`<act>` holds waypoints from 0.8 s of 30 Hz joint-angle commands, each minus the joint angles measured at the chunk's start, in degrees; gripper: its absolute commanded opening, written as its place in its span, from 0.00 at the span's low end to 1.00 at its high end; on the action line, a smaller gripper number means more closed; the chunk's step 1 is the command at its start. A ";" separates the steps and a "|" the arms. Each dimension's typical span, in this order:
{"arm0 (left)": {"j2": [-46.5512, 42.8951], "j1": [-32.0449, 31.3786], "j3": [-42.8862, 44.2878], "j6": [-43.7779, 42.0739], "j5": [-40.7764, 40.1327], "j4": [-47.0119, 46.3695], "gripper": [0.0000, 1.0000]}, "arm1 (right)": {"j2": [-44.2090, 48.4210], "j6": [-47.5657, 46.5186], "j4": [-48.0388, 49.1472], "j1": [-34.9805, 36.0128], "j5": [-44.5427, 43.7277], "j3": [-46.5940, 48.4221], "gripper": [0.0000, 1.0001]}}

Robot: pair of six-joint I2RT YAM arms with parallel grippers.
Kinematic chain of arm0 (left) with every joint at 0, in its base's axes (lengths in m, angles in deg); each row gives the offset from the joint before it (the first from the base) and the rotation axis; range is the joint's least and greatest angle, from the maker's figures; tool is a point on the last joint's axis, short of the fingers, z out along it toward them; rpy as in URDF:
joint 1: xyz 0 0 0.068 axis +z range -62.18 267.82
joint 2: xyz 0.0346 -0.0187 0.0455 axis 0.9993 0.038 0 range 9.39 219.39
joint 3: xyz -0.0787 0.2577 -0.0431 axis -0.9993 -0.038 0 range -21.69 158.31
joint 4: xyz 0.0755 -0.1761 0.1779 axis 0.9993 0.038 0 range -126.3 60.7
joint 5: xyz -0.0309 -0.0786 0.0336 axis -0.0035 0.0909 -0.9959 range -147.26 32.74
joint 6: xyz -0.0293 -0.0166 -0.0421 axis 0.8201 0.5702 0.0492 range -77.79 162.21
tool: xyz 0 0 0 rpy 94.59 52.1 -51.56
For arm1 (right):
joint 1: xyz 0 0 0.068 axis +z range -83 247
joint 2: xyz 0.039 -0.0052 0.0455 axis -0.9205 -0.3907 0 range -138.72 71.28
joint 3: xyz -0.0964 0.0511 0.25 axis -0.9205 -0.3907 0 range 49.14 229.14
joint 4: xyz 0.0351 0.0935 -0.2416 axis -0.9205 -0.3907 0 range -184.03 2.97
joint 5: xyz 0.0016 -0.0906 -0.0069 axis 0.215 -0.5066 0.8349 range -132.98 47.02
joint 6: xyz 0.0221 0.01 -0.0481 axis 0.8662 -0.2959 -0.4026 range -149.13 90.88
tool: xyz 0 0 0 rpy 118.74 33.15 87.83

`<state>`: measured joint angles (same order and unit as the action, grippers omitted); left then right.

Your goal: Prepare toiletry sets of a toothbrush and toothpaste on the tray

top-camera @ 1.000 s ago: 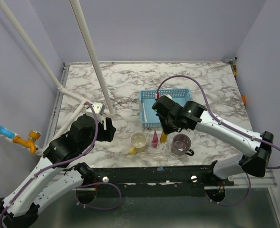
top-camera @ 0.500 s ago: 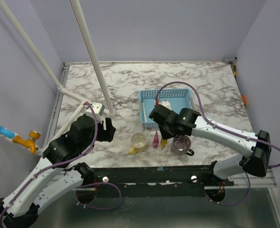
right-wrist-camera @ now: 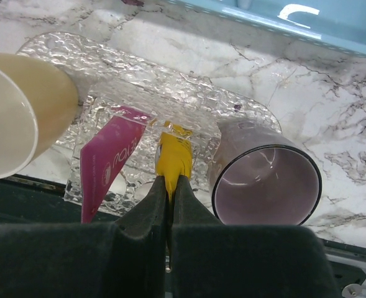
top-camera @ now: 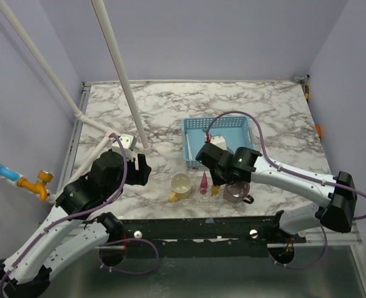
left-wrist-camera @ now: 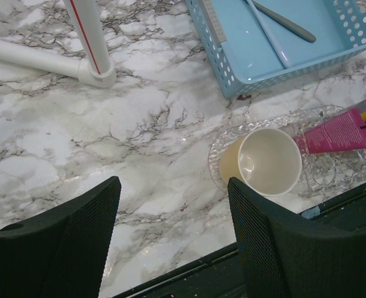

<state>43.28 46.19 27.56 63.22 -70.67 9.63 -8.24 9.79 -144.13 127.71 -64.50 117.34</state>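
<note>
My right gripper point(right-wrist-camera: 169, 186) is shut on the flat end of the yellow toothpaste tube point(right-wrist-camera: 173, 158). The tube hangs cap-down over the clear glass tray point(right-wrist-camera: 145, 81), between the pink tube point(right-wrist-camera: 108, 167) standing on the tray and the purple mug point(right-wrist-camera: 266, 180). In the top view the right gripper point(top-camera: 215, 185) sits low over the tray, near the table's front edge. A grey toothbrush point(left-wrist-camera: 285, 15) and a pale blue one point(left-wrist-camera: 266, 34) lie in the blue basket point(left-wrist-camera: 232, 62). My left gripper point(left-wrist-camera: 173, 186) is open and holds nothing, off to the left of the tray point(left-wrist-camera: 322, 171).
A yellow mug point(left-wrist-camera: 263, 161) stands upright on the tray's left end. The blue basket point(top-camera: 195, 133) stands just behind the tray. White pipes point(left-wrist-camera: 89, 37) rise from the table at the back left. The table's front rail point(top-camera: 189, 226) runs right below the tray.
My right gripper has lowered the yellow tube towards the tray, beside the pink tube. The left arm has not moved.
</note>
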 commanded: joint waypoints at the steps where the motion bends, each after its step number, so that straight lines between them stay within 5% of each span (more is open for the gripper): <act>1: -0.51 0.31 -0.65 0.52 0.31 -0.76 0.70 | 2.11 1.88 2.94 0.68 -2.84 -2.12 0.00; 24: -0.27 0.32 -0.65 0.43 0.71 -0.76 0.70 | 0.75 2.50 5.17 0.66 -2.51 -4.30 0.06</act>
<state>43.26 46.19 27.56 63.42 -70.67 9.63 -6.80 11.39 -140.57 128.08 -65.79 113.54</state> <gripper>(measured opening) 0.703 0.037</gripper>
